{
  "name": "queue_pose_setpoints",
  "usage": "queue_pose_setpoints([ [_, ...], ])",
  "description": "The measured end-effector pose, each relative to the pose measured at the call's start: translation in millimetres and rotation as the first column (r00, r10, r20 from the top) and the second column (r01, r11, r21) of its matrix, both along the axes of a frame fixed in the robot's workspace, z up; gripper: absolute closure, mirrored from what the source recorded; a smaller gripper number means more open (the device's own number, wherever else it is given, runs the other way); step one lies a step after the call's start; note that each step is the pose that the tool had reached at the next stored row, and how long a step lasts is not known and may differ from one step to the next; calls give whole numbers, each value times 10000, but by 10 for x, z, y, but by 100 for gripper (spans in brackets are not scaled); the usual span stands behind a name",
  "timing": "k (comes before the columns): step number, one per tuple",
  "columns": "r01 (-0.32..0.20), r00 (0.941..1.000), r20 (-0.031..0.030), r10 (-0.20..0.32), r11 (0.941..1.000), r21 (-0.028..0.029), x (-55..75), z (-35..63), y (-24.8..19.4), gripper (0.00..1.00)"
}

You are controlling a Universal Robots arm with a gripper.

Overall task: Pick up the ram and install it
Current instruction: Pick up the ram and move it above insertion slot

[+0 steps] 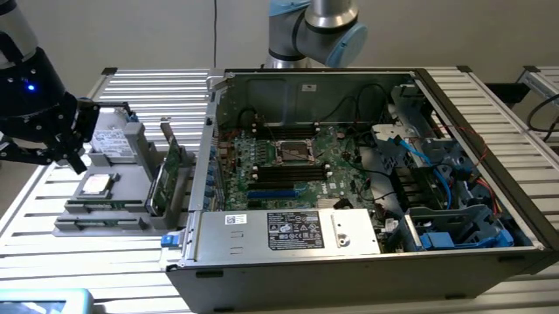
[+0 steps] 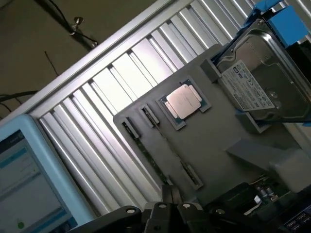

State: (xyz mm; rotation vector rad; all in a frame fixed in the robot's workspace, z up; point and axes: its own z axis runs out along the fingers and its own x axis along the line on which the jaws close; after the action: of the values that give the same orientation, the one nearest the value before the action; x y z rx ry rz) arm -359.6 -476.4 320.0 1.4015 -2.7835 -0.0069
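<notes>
Step in hand, our read: approach for the pick, nothing grabbed yet. Gripper point(image 1: 70, 156) hangs over the gray tray point(image 2: 218, 131) at the exterior view's left, outside the PC case point(image 1: 367, 261). Jaws are pinched shut, tips together, empty afaict.

Ram point(image 2: 148, 156): we take it to be the thin stick standing on edge in the tray's long slot. The wrist cam sees it edge-on, so chips/label aren't readable and we're not 100% sure. It sits just beside the CPU chip point(image 2: 183, 102), w/ the hard drive point(image 2: 262, 77) further along the tray. Gripper tips are near one end of that slot, not touching it.

Install side: the black board slots point(image 1: 288, 171) are inside the case, well apart from the tray. None of that work has begun.

What a pick calls for, imo:
- jaws opened first, they can't straddle anything as is
- tips squared across the stick's flat faces, around mid-length
- straight pull out of the slot, no twist, since the stick is thin
- clearance from the CPU chip and the upright green card point(image 1: 166, 173) nearby
</notes>
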Motion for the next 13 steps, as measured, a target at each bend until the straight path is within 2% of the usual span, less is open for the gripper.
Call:
queue_pose_setpoints([
  [3, -556, 9985, 11, 556, 9985, 1, 0, -4, 0, 89],
  [6, -1095, 9940, 39, 1095, 9940, -1, 0, -7, 0, 89],
  [10, -1811, 9834, 81, 1811, 9835, -7, 0, -10, 0, 89],
  [13, -2344, 9721, 117, 2344, 9721, -14, 0, -12, 0, 89],
])
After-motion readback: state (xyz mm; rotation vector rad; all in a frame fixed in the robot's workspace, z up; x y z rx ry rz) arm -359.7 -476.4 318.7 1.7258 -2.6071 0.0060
